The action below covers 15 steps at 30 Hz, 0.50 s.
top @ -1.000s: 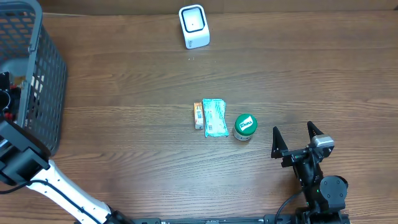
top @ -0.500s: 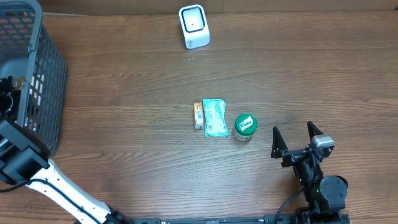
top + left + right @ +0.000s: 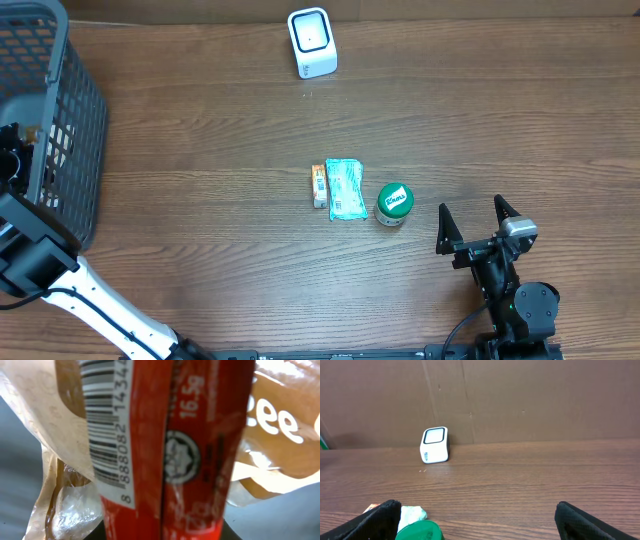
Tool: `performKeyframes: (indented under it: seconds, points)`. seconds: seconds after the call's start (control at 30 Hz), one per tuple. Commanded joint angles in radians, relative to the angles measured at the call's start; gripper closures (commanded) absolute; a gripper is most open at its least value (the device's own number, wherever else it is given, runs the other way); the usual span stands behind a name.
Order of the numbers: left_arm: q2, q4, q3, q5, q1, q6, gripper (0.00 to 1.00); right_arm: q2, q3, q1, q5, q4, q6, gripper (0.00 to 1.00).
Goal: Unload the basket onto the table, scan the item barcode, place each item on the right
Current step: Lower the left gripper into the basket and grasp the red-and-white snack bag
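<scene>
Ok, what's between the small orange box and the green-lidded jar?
A teal packet lies flat between the small orange box and the green-lidded jar, seen clearly in the overhead view.

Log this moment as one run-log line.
left arm: in basket | left wrist view: red packet, barcode showing, close up | right gripper: open, empty | scanner: table's far edge

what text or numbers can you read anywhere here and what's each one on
"8 888082 14344": beside the barcode on the red packet, cut off at the frame edge
"16.5g": red packet, last character may be a 9
"ee": white letters on the brown packet, rest out of frame
round emblem on the red packet: too blurred
"Knorr", most likely: on the green lid
teal packet, orange box: print too small to read
</scene>
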Motion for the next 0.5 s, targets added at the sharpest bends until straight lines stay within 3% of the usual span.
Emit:
performKeyframes:
  seconds: [0.0, 0.47]
  points:
    - [0.082, -0.021, 0.026, 0.07, 0.008, -0.056, 0.96, -0.01, -0.011, -0.006, 0.013, 0.003, 0.007, 0.0]
    - [0.081, -0.245, 0.493, 0.126, 0.008, -0.205, 0.96, -0.01, -0.011, -0.006, 0.013, 0.003, 0.007, 0.0]
